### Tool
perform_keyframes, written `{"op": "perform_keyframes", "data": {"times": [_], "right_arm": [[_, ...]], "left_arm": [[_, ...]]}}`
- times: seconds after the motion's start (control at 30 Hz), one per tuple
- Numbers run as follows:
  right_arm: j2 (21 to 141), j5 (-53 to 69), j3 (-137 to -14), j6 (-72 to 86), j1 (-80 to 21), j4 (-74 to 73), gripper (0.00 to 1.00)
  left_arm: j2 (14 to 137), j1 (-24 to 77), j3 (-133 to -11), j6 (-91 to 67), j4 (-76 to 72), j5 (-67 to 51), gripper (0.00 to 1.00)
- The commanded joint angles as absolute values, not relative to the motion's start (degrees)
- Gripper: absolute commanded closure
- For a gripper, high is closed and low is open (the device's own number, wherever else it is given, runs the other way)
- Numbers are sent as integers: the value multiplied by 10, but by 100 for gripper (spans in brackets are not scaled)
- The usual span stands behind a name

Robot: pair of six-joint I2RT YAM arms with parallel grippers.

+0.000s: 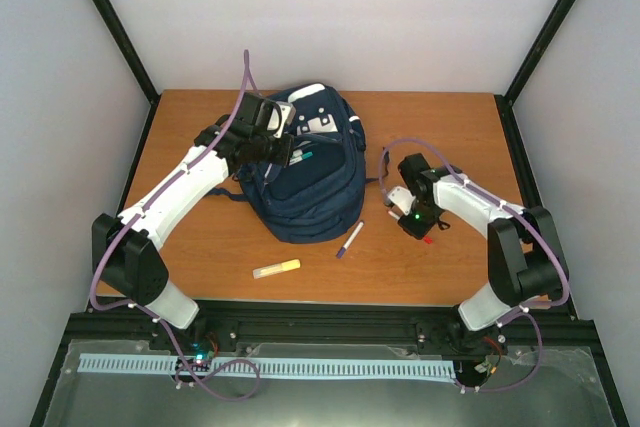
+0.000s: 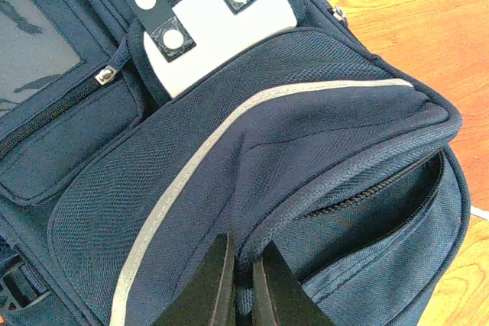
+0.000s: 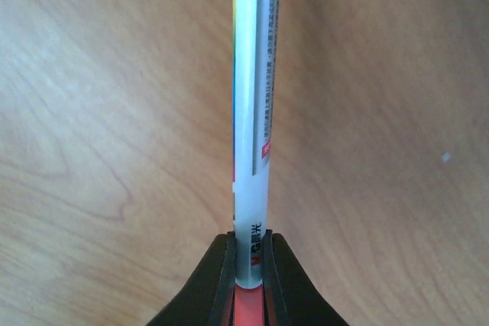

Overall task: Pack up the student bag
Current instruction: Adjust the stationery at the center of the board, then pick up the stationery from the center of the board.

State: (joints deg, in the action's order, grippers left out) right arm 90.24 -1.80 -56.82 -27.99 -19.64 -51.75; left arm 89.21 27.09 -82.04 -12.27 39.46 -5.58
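Mid-pack here: my left hand (image 2: 244,256) is pinched on the pocket rim (image 2: 359,169) of the bag (image 1: 305,187) at the back-middle of the table (image 1: 200,237), my right hand (image 3: 248,248) is clamped on a white pen (image 3: 252,112) off to its right, so next I'd carry that pen over and slip it in.

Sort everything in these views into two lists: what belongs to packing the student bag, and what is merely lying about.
Belongs to the job:
- student bag
- left gripper, pinching the bag's pocket edge
- right gripper, holding a white marker
- yellow highlighter and purple-capped pen, probably waiting to be packed

Lying about:
- pale blue perforated strip by the arm bases
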Motion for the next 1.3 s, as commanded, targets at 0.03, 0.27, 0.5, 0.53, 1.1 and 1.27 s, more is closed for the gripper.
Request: {"op": "perform_keyframes", "data": {"times": [0.03,0.27,0.5,0.53,1.1,1.27], "right_arm": [[888,-55,-524,-292,-197,-543,97],[906,-54,-495,-293,-198,-523,89],[939,-32,-512,-287,-198,-495,76],[947,-29,-516,-285,-198,-493,76],[815,69,-613,-333,-235,-562,97],[747,3,-611,-374,-337,-530,97]], "left_arm": [[885,263,-854,-144,378,-61,99],[886,263,-855,-144,378,-62,99],[886,263,-854,-145,378,-66,99],[886,263,-854,-145,378,-67,99],[891,263,-855,-147,378,-72,99],[891,263,-856,-147,379,-73,99]]}}
